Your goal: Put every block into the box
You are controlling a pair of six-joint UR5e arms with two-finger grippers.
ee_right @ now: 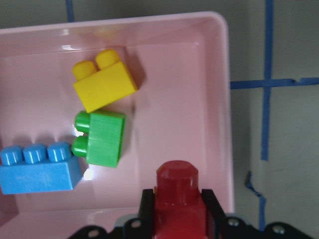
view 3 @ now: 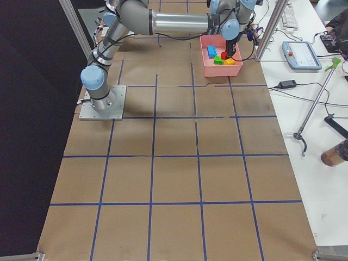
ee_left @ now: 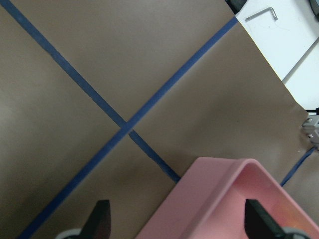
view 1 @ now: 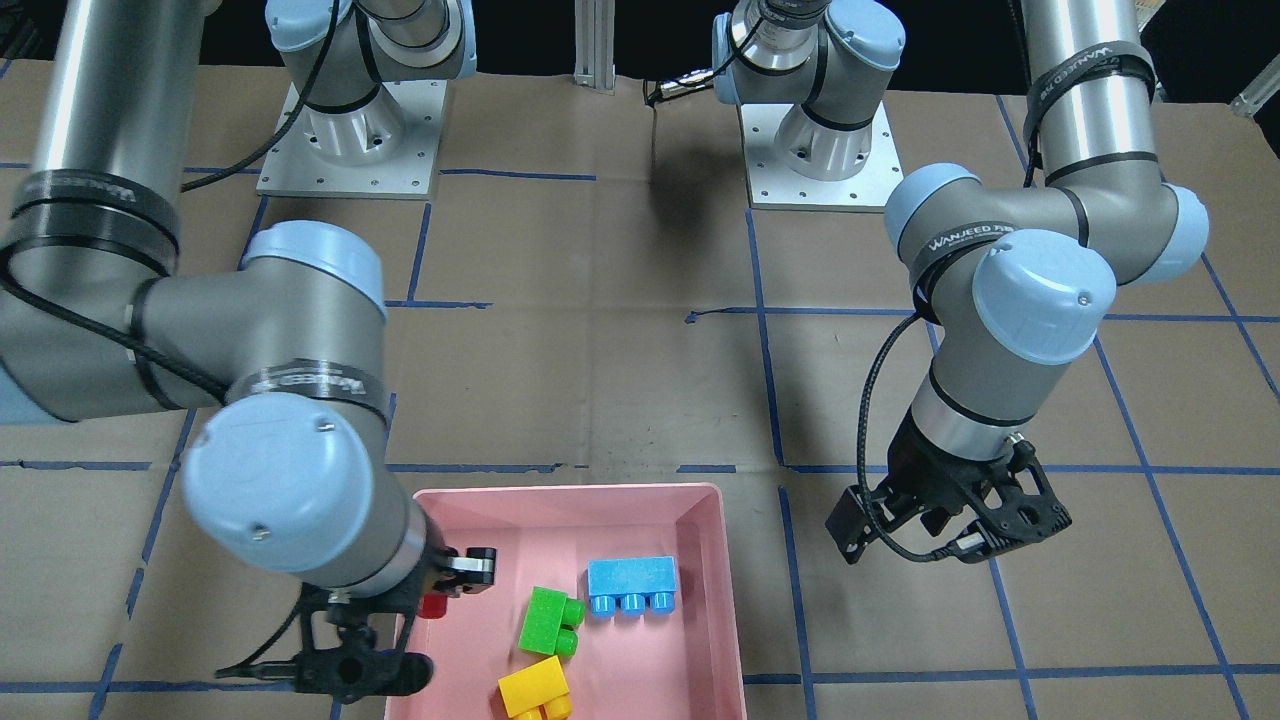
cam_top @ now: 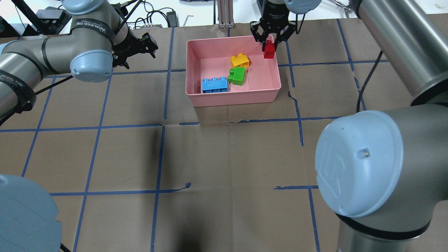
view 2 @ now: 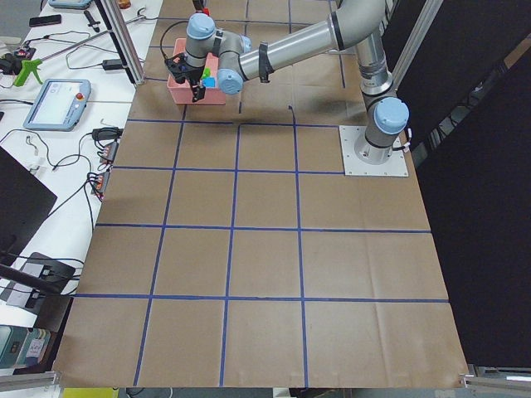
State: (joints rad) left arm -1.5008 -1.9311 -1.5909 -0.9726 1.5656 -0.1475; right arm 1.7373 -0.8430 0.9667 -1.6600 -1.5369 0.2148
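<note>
The pink box (cam_top: 232, 99) sits at the far middle of the table. The yellow block (cam_top: 239, 60), the green block (cam_top: 237, 75) and the light blue block (cam_top: 214, 85) lie inside it. My right gripper (cam_top: 269, 41) is shut on the red block (cam_top: 269, 51) and holds it above the box's far right corner, just inside the rim. In the right wrist view the red block (ee_right: 178, 196) sits between the fingers, over the box floor. My left gripper (cam_top: 147, 43) is open and empty, left of the box; its wrist view shows a box corner (ee_left: 214, 199).
Brown paper with blue tape lines (cam_top: 161, 124) covers the table. Both arm bases (view 1: 350, 130) stand on metal plates at the robot's side. Cables and a white bench edge (cam_top: 157, 14) lie just beyond the table's far edge.
</note>
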